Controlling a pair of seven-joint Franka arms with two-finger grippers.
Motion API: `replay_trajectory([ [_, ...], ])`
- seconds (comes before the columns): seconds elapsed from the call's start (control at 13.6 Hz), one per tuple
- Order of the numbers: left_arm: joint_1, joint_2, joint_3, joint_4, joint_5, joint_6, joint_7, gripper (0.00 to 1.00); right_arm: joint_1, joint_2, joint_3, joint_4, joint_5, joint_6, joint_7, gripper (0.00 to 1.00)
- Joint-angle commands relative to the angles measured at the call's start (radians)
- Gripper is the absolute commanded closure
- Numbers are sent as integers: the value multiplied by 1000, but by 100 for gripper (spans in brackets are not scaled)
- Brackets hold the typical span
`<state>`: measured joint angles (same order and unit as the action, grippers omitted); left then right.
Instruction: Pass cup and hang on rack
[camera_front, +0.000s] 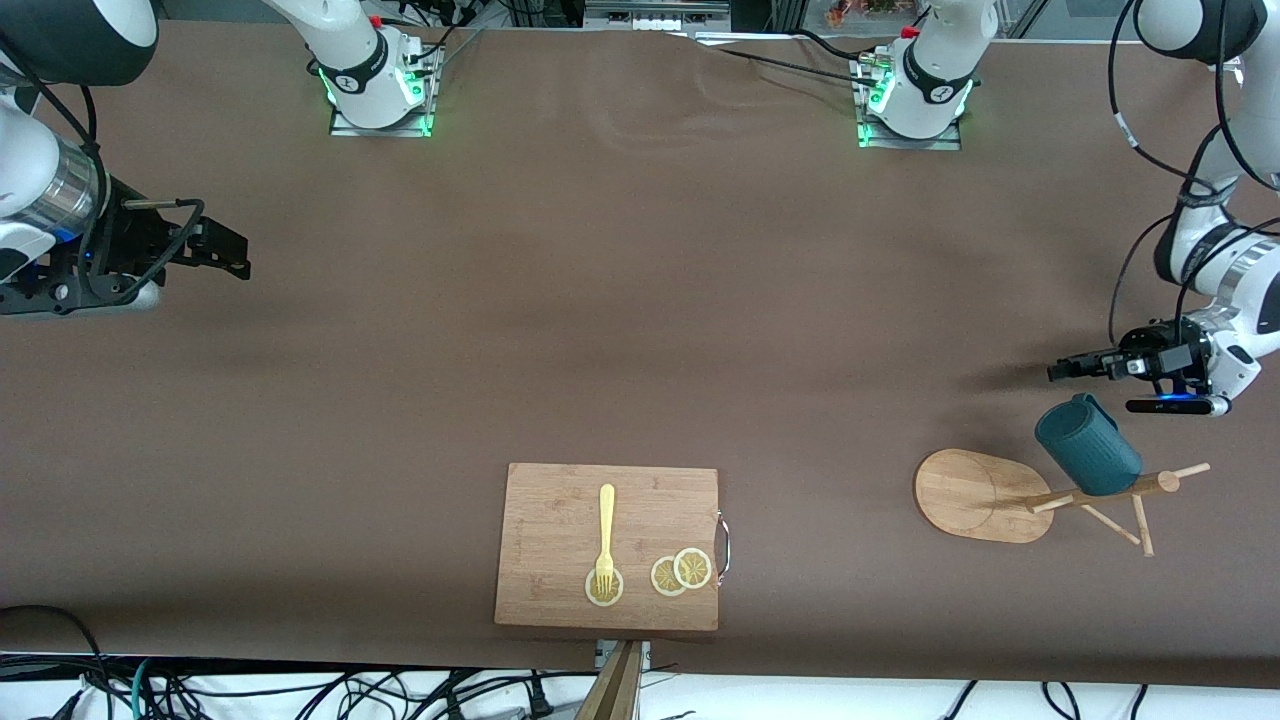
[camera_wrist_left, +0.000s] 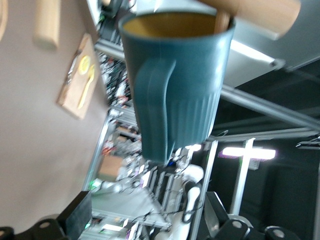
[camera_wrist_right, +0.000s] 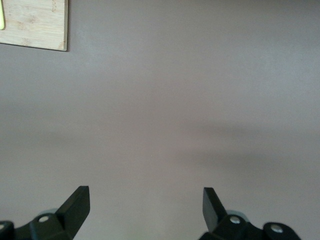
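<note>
Cutting board (camera_front: 560, 545): lies nearest the front camera, well apart from the rack toward the right arm's end of the table; it carries a yellow fork (camera_front: 605, 535) and three lemon slices (camera_front: 681, 572).

Rack (camera_front: 975, 494): light wooden mug stand, oval base on the table at the left arm's end; its post and pegs lean toward the table edge in the front view.

Cup (camera_front: 1088, 447): dark teal ribbed mug, hung by its mouth on a rack peg, tilted, free of any gripper; the left wrist view shows its yellow inside with a peg passing at the rim.

Left gripper (camera_front: 1065, 369): just beside the cup, over the table near the rack; fingers parted, nothing between them, no contact with cup or rack visible.

Right gripper (camera_wrist_right: 145, 205): waits over bare table, well apart from the rack; fingers spread wide and empty.

Risk, cup: the hold on the peg looks shallow, so a knock could slide the cup off.

Risk, left arm: any sweep toward the rack could strike the cup or tip the light stand.
</note>
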<state>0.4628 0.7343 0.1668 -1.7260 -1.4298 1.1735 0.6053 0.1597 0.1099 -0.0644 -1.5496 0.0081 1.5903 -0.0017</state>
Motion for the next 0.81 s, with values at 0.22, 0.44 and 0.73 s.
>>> replay_trajectory([
  [0.22,13,-209,19,-10,489,-3,11,0,0,-1,9,20,6,-20,11,0],
  [0.44,-24,-314,16,-7,676,9,4,0,-5,-1,6,20,6,-20,8,0],
  [0.73,-194,-458,8,55,886,101,-184,0,-28,7,-15,17,7,-20,-3,0],
])
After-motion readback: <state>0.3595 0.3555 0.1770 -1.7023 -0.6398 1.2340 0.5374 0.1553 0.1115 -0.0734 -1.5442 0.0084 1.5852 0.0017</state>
